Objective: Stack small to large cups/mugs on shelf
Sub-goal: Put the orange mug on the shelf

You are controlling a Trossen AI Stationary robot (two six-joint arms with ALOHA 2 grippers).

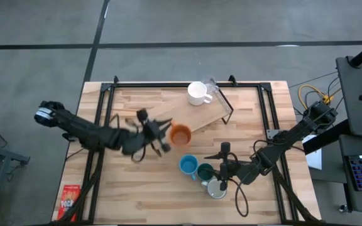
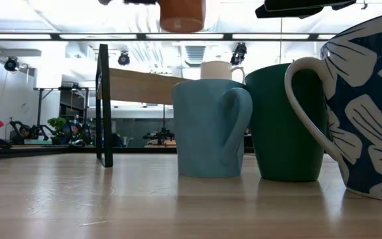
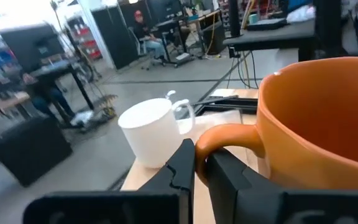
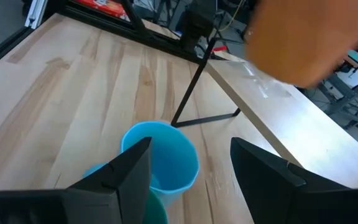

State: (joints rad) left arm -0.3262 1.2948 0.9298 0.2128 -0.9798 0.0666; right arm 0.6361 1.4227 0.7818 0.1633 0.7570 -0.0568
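Observation:
My left gripper (image 1: 164, 130) is shut on an orange mug (image 1: 180, 134), which hangs in the air by the near end of the shelf (image 1: 209, 112), a light-wood plank on black wire legs. A white mug (image 1: 198, 93) stands upright on the plank's far part. A light blue mug (image 2: 207, 128), a dark green mug (image 2: 287, 123) and a navy-and-white flowered mug (image 2: 370, 106) stand together on the tabletop near the front right. My right gripper (image 4: 191, 165) is open just right of the blue mug (image 4: 163, 158), touching nothing. My left gripper pinches the orange mug's handle (image 3: 225, 138) between its two fingers, at the outer curve of the loop. The fingers (image 3: 182, 163) lie level and come from the table's left. The mug (image 3: 322, 118) is upright, mouth up, lifted clear of table and shelf.
A clear glass (image 1: 211, 86) stands next to the white mug on the shelf. A red snack packet (image 1: 71, 199) lies at the table's near left corner. Black frame rails (image 1: 168, 83) run along the table's far and side edges. Bare wood lies left of the mugs.

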